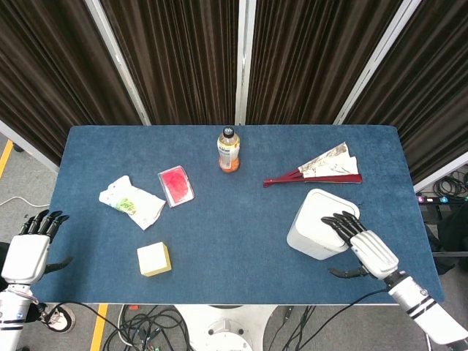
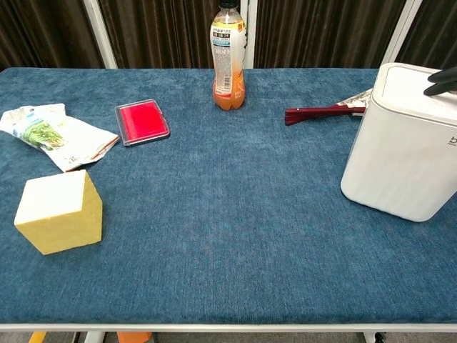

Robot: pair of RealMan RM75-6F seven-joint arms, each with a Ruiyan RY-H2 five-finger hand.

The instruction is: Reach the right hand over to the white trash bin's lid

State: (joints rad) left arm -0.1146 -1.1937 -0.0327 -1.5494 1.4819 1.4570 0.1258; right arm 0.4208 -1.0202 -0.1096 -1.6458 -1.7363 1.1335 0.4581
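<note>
The white trash bin (image 1: 314,227) (image 2: 400,157) stands near the table's front right. Its lid (image 1: 325,212) (image 2: 410,87) faces up. My right hand (image 1: 368,245) lies open over the lid's right part, its dark fingertips (image 1: 338,221) resting on the lid and its thumb off the bin's side. In the chest view only its fingertips (image 2: 444,77) show, at the frame's right edge. My left hand (image 1: 31,248) hangs open off the table's front left corner, holding nothing.
An orange drink bottle (image 1: 228,151) stands at the back middle. A folded red fan (image 1: 316,170) lies behind the bin. A red card case (image 1: 176,186), a snack packet (image 1: 131,201) and a yellow block (image 1: 153,259) lie on the left half of the blue table (image 1: 234,241).
</note>
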